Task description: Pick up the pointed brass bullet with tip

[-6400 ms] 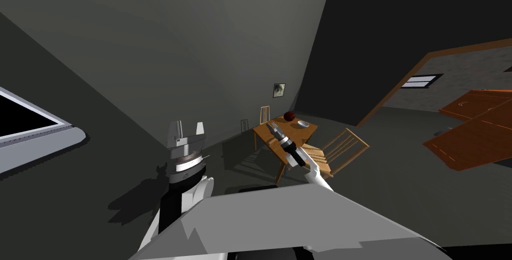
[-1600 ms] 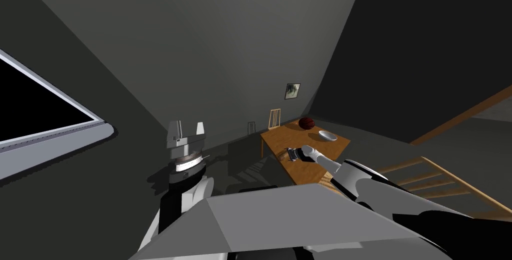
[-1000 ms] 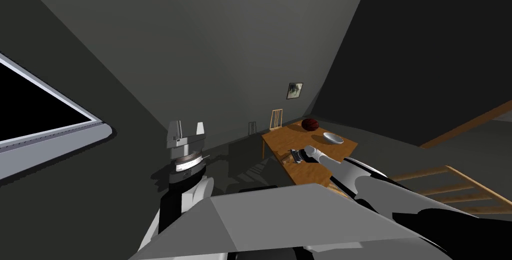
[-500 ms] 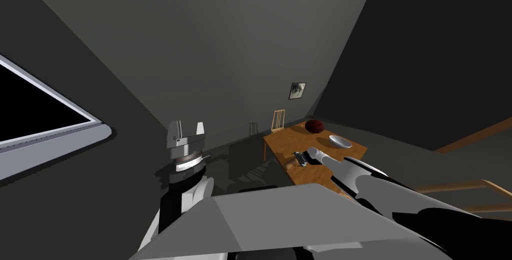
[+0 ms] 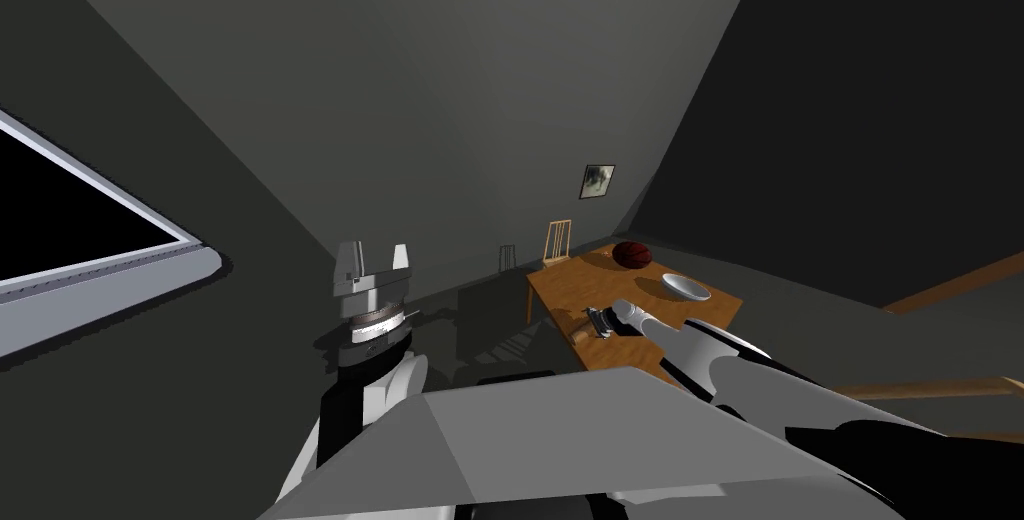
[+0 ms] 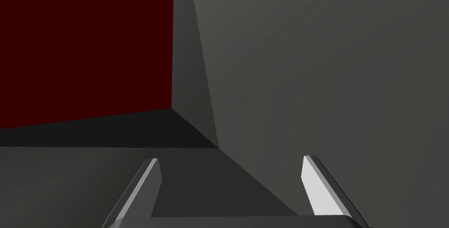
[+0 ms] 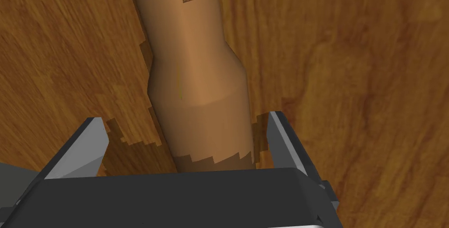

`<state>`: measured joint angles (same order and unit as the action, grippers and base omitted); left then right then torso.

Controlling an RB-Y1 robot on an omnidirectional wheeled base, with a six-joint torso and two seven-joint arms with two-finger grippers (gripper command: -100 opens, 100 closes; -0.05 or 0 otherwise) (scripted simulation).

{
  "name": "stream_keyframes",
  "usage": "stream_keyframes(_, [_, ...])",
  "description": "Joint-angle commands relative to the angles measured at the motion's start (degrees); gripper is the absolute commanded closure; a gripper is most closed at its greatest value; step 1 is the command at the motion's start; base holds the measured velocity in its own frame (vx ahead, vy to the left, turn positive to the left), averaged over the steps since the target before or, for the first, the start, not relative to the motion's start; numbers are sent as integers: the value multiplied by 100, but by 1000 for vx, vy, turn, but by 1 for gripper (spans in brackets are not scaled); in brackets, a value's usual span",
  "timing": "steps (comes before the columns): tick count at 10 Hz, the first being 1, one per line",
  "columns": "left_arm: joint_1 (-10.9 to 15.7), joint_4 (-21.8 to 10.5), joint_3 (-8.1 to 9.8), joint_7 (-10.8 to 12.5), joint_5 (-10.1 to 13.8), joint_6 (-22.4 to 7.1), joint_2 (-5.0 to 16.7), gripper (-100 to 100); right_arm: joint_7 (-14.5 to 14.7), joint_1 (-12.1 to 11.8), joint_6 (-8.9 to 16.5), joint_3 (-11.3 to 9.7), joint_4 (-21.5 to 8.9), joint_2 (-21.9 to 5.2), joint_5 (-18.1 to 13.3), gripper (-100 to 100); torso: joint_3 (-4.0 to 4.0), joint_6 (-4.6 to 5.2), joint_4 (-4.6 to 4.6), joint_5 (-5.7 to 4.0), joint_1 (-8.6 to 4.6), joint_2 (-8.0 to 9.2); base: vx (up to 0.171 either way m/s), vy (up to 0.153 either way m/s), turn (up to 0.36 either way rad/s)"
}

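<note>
Right wrist view: bullet [image 7: 197, 85] laid on worktop [image 7: 351, 63], straddled by right tool [image 7: 184, 120] — held wide, not yet pressed.
Long axis: pointed straight away from the tool.
Left tool [image 6: 230, 162]: wide, well apart.

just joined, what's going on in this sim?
The right tool is down at the wooden table, its open fingers straddling the brown bullet lying there; not gripped yet. The left tool is raised off to the side, open. A dark red ball and a white bowl sit farther along the table.
</note>
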<state>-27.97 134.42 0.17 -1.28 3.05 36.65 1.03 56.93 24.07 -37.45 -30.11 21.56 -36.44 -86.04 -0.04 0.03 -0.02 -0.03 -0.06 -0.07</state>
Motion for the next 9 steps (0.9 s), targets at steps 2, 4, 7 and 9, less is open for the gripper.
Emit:
stream_keyframes(2, [0, 0, 0, 0, 0, 0, 0, 0, -7, -11, 22, -4, 6, 15, 2, 100, -1, -1, 0, -1, -2, -2, 6, -8, -1])
stream_keyframes(4, [0, 0, 0, 0, 0, 0, 0, 0, 1, -13, 16, -9, 5, 13, -3, 100, -1, 0, 3, -2, -1, -3, 0, 0, 6])
stream_keyframes(7, [0, 0, 0, 0, 0, 0, 0, 0, -3, -14, 18, -7, 4, 15, 0, 0, 1, 0, 3, 1, 0, -1, 0, 0, 0])
stream_keyframes(9, [0, 0, 0, 0, 0, 0, -1, 0, -21, 107, -164, 22, 155, -129, -22, 100, 9, 3, 9, 9, 12, 12, -36, 39, -49])
